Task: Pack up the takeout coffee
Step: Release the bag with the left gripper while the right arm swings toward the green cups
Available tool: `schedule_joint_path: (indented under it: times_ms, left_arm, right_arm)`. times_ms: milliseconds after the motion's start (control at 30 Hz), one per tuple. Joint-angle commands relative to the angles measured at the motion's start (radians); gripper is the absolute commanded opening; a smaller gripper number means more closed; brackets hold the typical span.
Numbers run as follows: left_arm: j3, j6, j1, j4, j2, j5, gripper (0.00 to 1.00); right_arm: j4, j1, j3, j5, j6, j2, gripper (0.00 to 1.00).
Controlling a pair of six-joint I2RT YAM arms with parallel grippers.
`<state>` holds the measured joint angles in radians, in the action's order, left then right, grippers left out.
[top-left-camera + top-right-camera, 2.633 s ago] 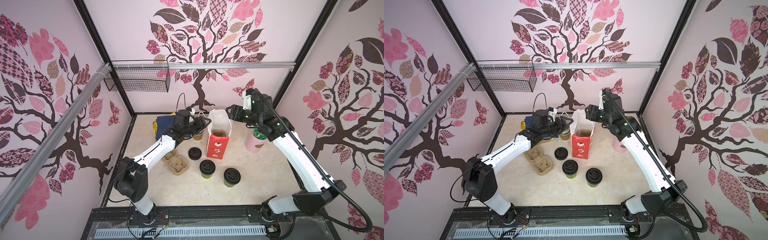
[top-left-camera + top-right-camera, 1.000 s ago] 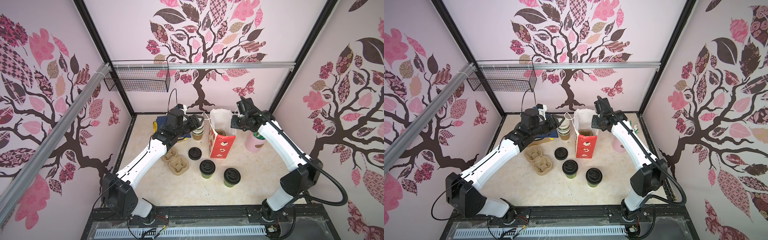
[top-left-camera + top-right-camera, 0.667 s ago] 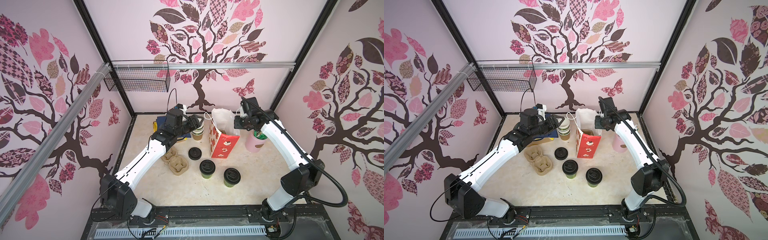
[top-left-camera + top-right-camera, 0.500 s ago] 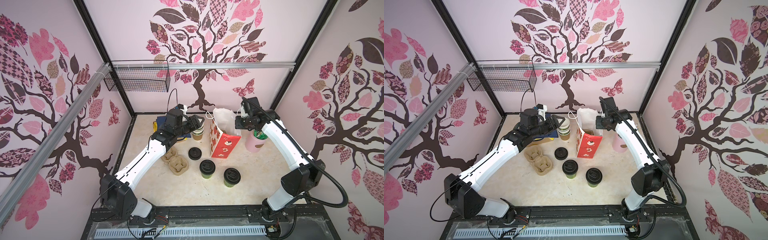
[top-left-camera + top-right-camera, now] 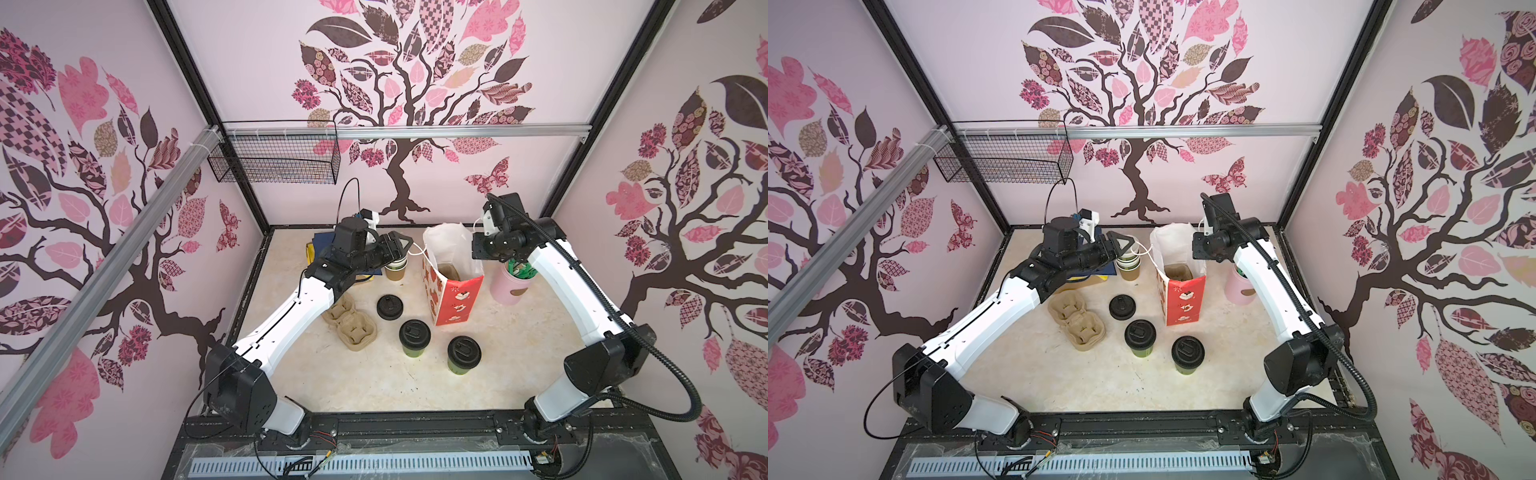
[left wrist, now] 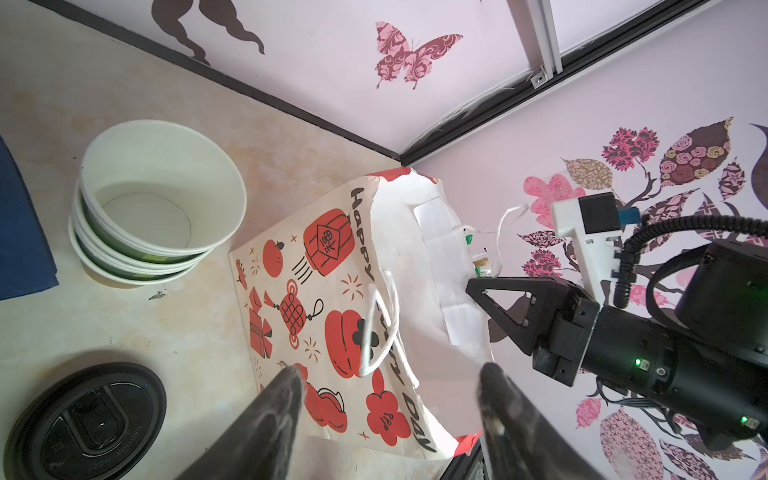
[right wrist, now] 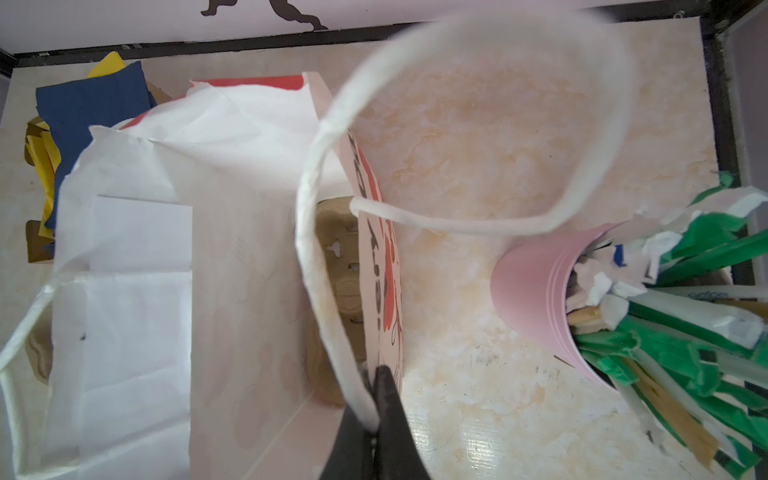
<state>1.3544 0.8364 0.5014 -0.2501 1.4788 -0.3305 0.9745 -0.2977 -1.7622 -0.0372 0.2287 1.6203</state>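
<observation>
While bag [image 5: 457, 299] wall half-hides carrier [image 5: 449, 271] | right tool [image 7: 376, 374] pinches handle [image 7: 316, 208] | left tool [image 6: 390, 371] spread, fingers [image 6: 266, 424] cropped

**Left wrist view: spread pincer before the bag**

My left pincer [image 6: 388, 370] stands with its fingers [image 6: 270, 424] spread apart. Beyond them I see the paper bag [image 6: 328, 307], red prints on white, mouth open, a white cord handle [image 6: 380, 328] hanging down its near side. The right pincer [image 6: 478, 290] meets the bag's far wall. On the desk [image 6: 187, 332] beside the bag: nested white-lined cups [image 6: 158, 199] and a loose black lid [image 6: 87, 419].
</observation>
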Motion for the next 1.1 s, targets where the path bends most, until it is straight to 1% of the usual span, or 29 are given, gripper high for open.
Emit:
schedule_joint_path:
  times_ms: [0, 233, 333, 400, 467, 567, 633, 733, 833, 933, 1067]
  left_arm:
    - [0.057, -0.017, -0.005, 0.003, 0.016, -0.025, 0.71]
    - [0.063, -0.016, -0.005, 0.004, 0.027, -0.035, 0.7]
    - [0.065, -0.019, -0.006, 0.0, 0.02, -0.032, 0.71]
    - [0.062, -0.031, -0.007, -0.011, 0.007, -0.02, 0.7]
    - [0.049, -0.043, -0.007, -0.021, -0.017, -0.002, 0.7]
    - [0.014, -0.052, -0.009, -0.019, -0.053, 0.019, 0.71]
    - [-0.003, -0.054, -0.01, -0.018, -0.074, 0.032, 0.7]
    - [-0.026, -0.062, -0.014, -0.012, -0.106, 0.048, 0.71]
    - [-0.05, -0.069, -0.018, -0.014, -0.143, 0.079, 0.71]
    - [-0.079, -0.075, -0.024, -0.026, -0.19, 0.129, 0.71]
    - [-0.129, -0.079, -0.032, -0.05, -0.264, 0.196, 0.73]
  right_arm:
    - [0.038, 0.005, -0.031, -0.034, -0.006, -0.045, 0.0]
    - [0.035, 0.012, -0.004, -0.049, -0.003, -0.034, 0.01]
    - [0.04, 0.012, -0.01, -0.041, 0.005, -0.031, 0.22]
    - [0.053, 0.012, -0.028, -0.038, 0.008, -0.032, 0.32]
    - [0.078, 0.012, -0.055, -0.038, 0.01, -0.038, 0.44]
    - [0.132, 0.012, -0.105, -0.023, 0.013, -0.049, 0.55]
    - [0.172, 0.011, -0.14, -0.011, 0.019, -0.06, 0.6]
    - [0.24, 0.006, -0.194, -0.007, 0.039, -0.086, 0.63]
    - [0.32, -0.034, -0.243, -0.033, 0.069, -0.111, 0.65]
    - [0.399, -0.111, -0.271, -0.075, 0.113, -0.134, 0.66]
    - [0.444, -0.226, -0.221, -0.101, 0.208, -0.19, 0.66]
